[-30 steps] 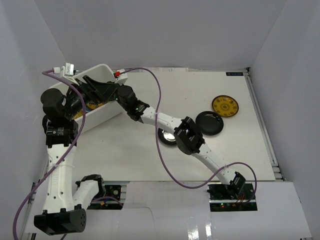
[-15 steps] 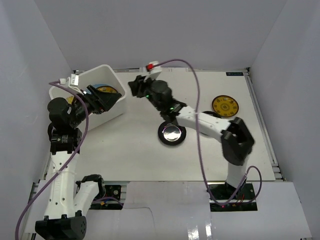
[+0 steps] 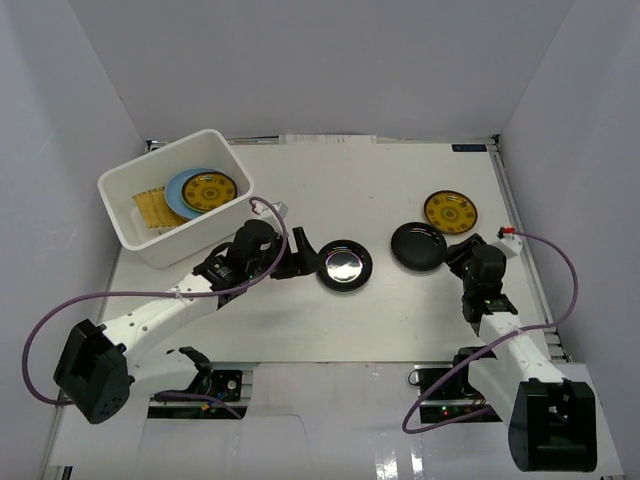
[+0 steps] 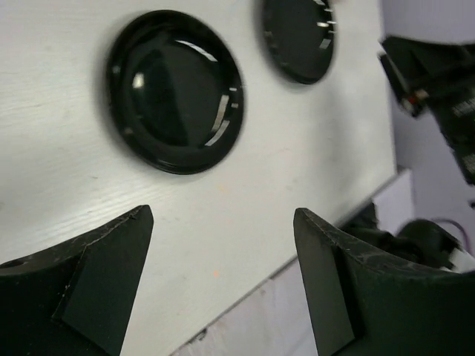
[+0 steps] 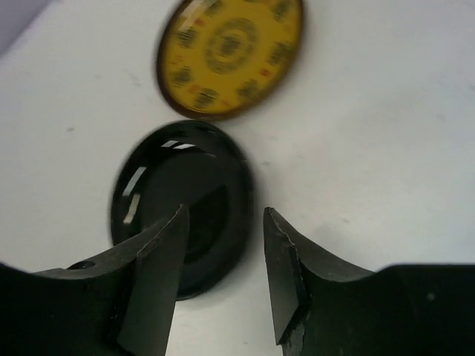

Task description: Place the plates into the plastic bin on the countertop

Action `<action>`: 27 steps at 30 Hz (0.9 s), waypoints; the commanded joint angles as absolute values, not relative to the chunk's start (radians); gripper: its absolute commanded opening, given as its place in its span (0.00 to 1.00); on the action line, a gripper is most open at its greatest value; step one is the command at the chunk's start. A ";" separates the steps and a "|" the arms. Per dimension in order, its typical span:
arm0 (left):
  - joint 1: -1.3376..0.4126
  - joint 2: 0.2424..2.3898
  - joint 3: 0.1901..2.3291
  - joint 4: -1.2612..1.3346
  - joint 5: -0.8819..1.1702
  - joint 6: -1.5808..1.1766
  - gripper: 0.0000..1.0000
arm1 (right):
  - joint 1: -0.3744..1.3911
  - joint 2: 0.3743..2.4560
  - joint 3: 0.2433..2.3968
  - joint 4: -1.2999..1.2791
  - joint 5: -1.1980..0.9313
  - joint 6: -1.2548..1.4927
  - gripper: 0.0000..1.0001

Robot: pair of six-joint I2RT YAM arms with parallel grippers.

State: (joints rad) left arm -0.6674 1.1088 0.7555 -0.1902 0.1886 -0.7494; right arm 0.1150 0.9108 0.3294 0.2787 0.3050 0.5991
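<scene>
currently one glossy black round plate [image 3: 345, 265] is left on the white matte counter [image 3: 400, 180] just ahead of the left hand [image 4: 221, 222], whose fingers are spread. a second glossy black plate [image 5: 193, 178] is framed by the spread right hand [image 5: 225, 215]. such low, slick rims could be pushed away or dropped if pinched shallowly. against half a second ago, both arms are drawn off the white rectangular plastic bin [image 3: 200, 232], now seen sitting flat with plates inside.

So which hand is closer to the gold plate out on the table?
Right. The right hand is at the black plate beside the gold plate; the left hand is far off, by the other black plate.
</scene>
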 commanded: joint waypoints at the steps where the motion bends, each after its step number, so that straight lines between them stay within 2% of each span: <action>1: -0.701 1.150 0.724 -0.163 -0.113 -0.750 0.87 | 0.005 0.832 0.253 0.261 0.213 0.657 0.52; 7: -0.704 1.313 0.709 -0.086 -0.158 -0.762 0.87 | -0.107 0.880 0.224 0.271 0.138 0.629 0.54; 17: -0.704 1.489 0.736 0.072 -0.081 -0.746 0.82 | -0.129 1.121 0.265 0.443 -0.104 0.634 0.54; 21: -0.704 1.561 0.759 0.098 -0.071 -0.744 0.77 | -0.127 1.198 0.278 0.479 -0.152 0.627 0.54; 27: -0.704 1.655 0.793 0.109 -0.086 -0.746 0.62 | -0.129 1.293 0.288 0.571 -0.211 0.666 0.51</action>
State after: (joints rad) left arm -0.7006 1.6390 0.7635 0.0891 -0.0860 -0.7513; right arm -0.1242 1.2606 0.2546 0.4808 -0.1478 0.6411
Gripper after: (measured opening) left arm 0.631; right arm 0.517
